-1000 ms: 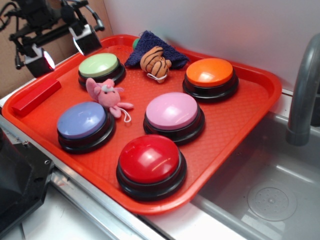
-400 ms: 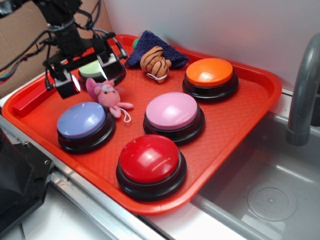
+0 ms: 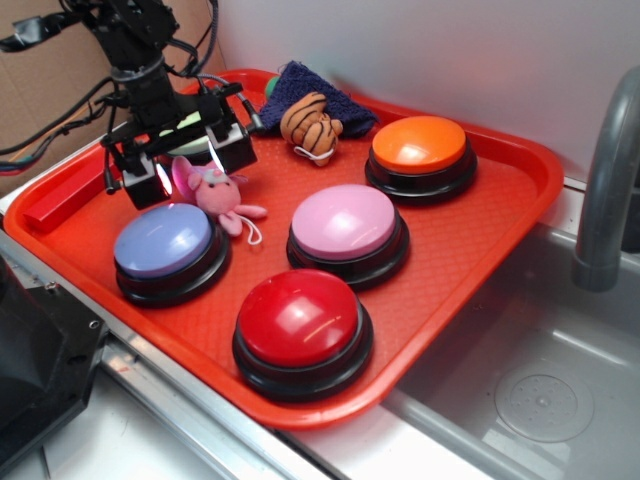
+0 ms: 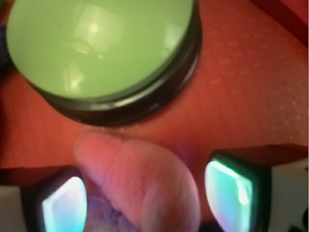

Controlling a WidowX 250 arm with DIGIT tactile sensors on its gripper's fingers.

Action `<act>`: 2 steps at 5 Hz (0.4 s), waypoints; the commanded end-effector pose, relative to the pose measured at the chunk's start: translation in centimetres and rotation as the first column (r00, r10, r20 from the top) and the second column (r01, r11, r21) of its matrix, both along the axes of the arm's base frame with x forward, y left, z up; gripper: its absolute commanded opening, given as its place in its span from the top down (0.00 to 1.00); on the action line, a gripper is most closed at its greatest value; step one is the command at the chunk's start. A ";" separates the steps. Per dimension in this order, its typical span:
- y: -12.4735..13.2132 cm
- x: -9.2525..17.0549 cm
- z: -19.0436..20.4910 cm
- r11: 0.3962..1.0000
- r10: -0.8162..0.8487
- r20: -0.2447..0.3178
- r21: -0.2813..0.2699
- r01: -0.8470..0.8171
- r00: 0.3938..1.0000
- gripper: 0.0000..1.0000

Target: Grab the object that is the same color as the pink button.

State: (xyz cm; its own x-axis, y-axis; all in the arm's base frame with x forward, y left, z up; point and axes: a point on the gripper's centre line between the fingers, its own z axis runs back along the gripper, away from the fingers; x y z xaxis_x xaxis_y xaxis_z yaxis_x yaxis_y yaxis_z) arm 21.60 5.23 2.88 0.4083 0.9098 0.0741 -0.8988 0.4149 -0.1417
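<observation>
Exterior view: the pink bunny lies on the red tray, just left of the pink button and at the upper right edge of the lavender-blue button. The gripper sits low over the bunny's ears, its fingers spread wide, one on each side of the ears, pinching nothing. Beyond the pink button stand the orange button and a striped tiger plush resting on a dark blue cloth; the red button is in front of it.

Wrist view: one pink bunny ear rises between the two spread fingers, nearer the right one. The green button lies just beyond it on the tray.
</observation>
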 end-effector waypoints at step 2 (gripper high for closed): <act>0.7 0.2 -1.2 1.000 -0.019 0.005 -0.008 0.019 1.000 1.00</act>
State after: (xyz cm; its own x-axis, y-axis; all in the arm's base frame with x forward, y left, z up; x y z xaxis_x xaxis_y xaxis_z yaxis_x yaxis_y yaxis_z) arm 22.15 5.48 1.64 0.4396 0.8962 0.0595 -0.8852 0.4435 -0.1405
